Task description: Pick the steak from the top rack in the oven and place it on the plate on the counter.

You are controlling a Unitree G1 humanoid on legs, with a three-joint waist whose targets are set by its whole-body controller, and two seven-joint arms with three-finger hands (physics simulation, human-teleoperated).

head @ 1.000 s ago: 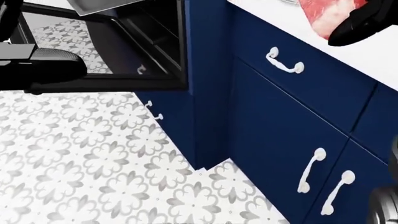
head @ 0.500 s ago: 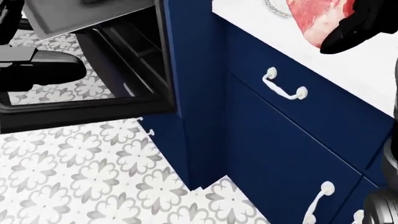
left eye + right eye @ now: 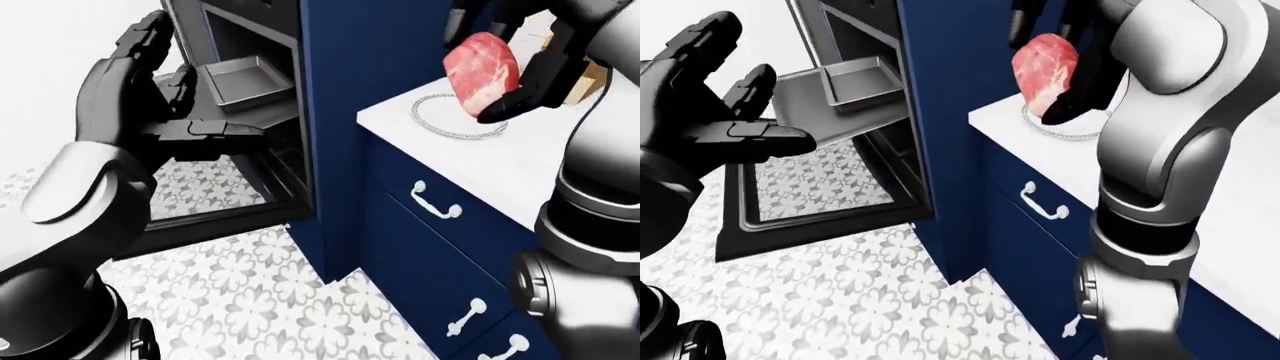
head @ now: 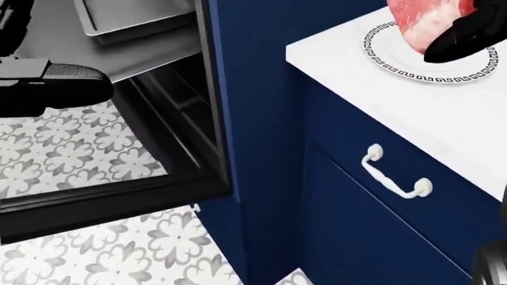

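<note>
Gripping the steak, the right hand is held above the plate on the white counter; its dark fingers are closed round the meat's right side. The steak is seen clear of the plate, raised over its rim, in the left-eye view. In the head view only the lower part of the meat is shown, over the patterned plate rim. The left hand is held out beside the open oven, its fingers spread and nothing between them. 1 grey tray is seen on a pulled-out rack, and the oven door is let down over the flowered floor. Blue cabinets with white handles are set under the counter.
</note>
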